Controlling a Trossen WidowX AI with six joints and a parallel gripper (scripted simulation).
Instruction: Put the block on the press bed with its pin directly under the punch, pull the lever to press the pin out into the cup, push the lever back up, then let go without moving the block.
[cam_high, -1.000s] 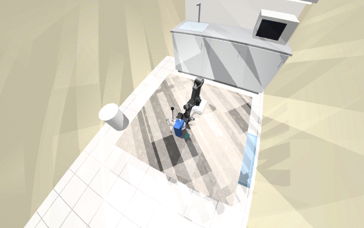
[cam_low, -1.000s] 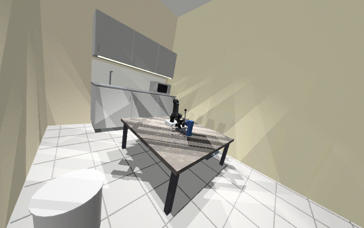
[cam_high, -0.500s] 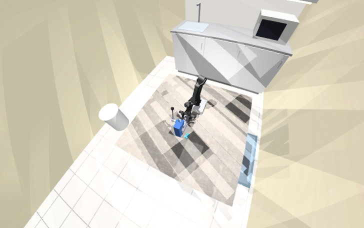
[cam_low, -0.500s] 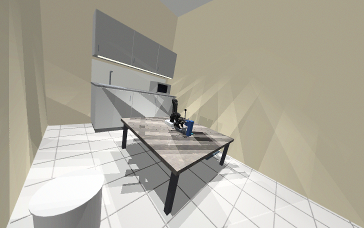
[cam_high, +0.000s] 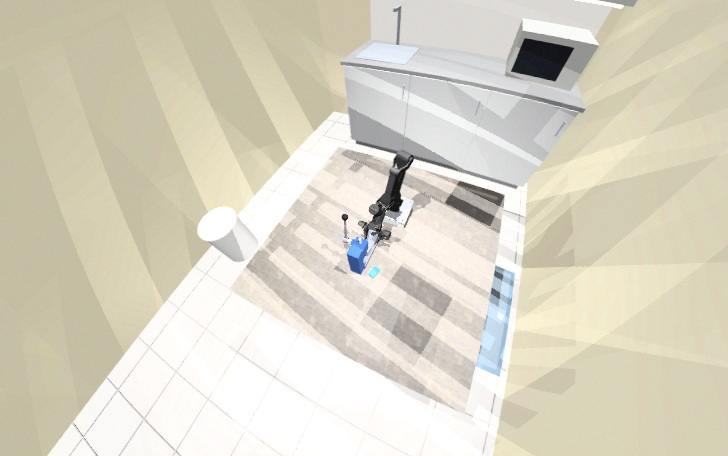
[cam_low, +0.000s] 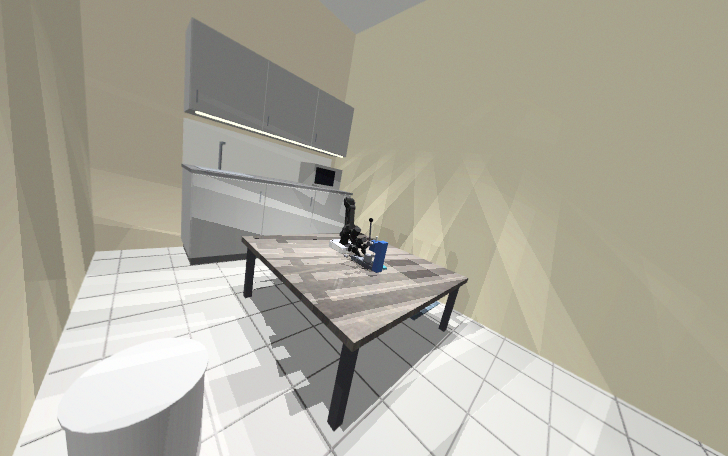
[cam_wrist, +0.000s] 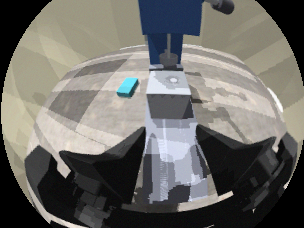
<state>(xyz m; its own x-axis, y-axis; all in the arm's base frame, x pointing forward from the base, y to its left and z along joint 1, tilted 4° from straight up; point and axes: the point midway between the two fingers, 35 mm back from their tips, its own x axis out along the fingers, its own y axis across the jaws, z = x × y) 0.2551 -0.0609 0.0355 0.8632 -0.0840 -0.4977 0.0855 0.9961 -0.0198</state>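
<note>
So from where I'm standing it's a wood-plank table (cam_high: 322, 279) (cam_low: 343, 300) (cam_wrist: 85, 125) on dark legs. Sitting right on it: the arm's white base (cam_high: 400, 219) (cam_low: 337, 247), the blue press (cam_high: 356, 256) (cam_low: 379, 256) (cam_wrist: 170, 17), and a little cyan piece (cam_high: 374, 272) (cam_low: 384, 266) (cam_wrist: 128, 87) near the press.

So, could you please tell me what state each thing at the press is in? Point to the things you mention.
Gripper (cam_high: 375, 229) (cam_wrist: 171, 129): open, fingers apart, holding nothing.
Block (cam_wrist: 169, 82): upright in front of the punch.
Lever (cam_high: 345, 227) (cam_low: 370, 229): up.
Cyan piece (cam_high: 374, 272) (cam_wrist: 128, 87): lying flat.
</note>
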